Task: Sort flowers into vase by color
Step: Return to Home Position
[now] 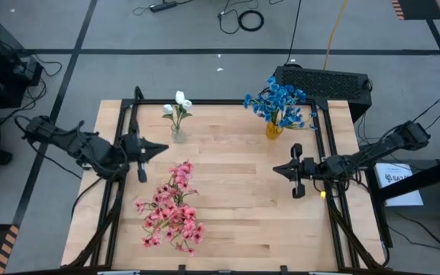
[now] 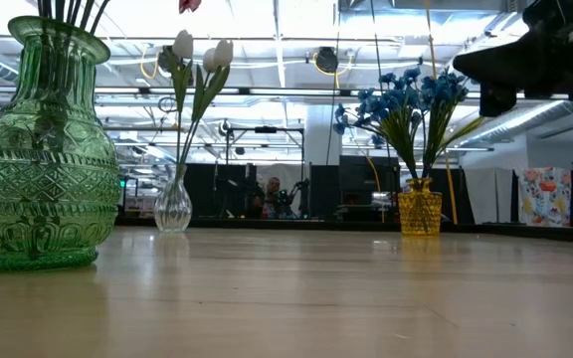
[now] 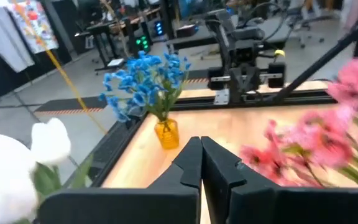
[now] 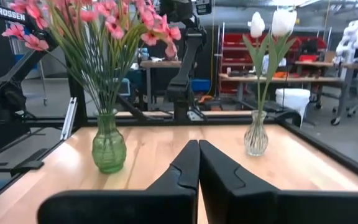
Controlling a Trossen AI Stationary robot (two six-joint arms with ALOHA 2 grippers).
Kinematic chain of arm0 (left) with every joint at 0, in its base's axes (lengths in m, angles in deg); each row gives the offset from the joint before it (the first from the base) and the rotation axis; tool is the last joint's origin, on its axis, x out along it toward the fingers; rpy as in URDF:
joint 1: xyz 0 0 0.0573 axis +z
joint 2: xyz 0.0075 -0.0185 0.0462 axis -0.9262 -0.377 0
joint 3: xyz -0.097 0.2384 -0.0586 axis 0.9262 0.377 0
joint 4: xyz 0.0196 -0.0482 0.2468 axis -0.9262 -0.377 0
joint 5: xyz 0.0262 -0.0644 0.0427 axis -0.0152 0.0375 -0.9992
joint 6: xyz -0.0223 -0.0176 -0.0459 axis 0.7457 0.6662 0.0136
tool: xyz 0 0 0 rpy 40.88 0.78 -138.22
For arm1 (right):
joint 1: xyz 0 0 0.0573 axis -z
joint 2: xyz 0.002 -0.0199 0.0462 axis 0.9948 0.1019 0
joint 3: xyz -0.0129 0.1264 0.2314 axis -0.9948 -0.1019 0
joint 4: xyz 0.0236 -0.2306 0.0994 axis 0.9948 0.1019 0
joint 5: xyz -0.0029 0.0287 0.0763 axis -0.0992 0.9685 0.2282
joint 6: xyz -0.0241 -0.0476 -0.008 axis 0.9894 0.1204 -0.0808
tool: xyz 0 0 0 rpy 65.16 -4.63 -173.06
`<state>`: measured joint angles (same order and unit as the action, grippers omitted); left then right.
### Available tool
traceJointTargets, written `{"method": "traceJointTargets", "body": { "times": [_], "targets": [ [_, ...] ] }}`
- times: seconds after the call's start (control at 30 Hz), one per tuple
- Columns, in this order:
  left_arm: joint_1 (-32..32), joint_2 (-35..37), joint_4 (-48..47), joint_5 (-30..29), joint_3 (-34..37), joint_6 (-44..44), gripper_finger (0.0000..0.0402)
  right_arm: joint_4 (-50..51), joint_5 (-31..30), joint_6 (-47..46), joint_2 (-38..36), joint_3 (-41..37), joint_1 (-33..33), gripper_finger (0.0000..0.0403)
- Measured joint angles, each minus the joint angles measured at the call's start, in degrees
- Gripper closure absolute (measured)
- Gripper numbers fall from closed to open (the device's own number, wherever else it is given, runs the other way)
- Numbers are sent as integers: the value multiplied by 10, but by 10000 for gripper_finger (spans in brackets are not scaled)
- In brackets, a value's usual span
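Pink flowers (image 1: 172,208) stand with their stems in a green glass vase (image 2: 40,149) near the table's left near part. White flowers (image 1: 179,105) stand in a small clear vase (image 2: 173,204) toward the far left. Blue flowers (image 1: 279,103) fill a yellow vase (image 2: 420,212) at the far right. My left gripper (image 1: 161,149) hovers shut between the white and pink flowers, touching nothing. My right gripper (image 1: 279,169) hovers shut on the table's right side, below the blue flowers in the high view, holding nothing.
A black frame rail (image 1: 220,102) borders the table's far edge and sides. A dark box (image 1: 323,80) sits beyond the far right corner. Bare wood (image 1: 235,176) lies between the two grippers. The low view shows a person (image 2: 272,189) far off in the room.
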<state>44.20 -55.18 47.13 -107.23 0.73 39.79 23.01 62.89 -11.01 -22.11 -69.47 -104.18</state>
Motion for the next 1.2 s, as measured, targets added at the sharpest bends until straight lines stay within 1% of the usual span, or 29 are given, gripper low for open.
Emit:
{"method": "traceJointTargets", "body": {
  "times": [0.2,0.27,0.43,0.6,0.8,0.87,0.97,1.07,1.2],
  "targets": [
    [-4,56,74,3,99,-2,398,-6,0,-34,29,0,0,402],
    [-5,77,93,18,130,-8,398,-11,0,-34,35,0,0,402],
    [-5,115,148,49,201,-16,400,-21,0,-17,41,0,2,403],
    [-5,142,208,51,273,-16,400,-25,0,1,41,0,14,403],
    [-5,158,312,52,359,-16,401,-24,3,3,41,0,32,403],
    [-5,160,339,53,384,-16,401,-22,14,3,41,0,37,403],
    [-5,163,375,67,415,-15,401,-22,30,0,41,0,43,403],
    [-4,166,415,72,441,-16,401,-21,33,-1,41,0,48,403],
    [-3,174,422,74,461,-15,401,-21,33,-5,47,0,56,403]
  ]
}}
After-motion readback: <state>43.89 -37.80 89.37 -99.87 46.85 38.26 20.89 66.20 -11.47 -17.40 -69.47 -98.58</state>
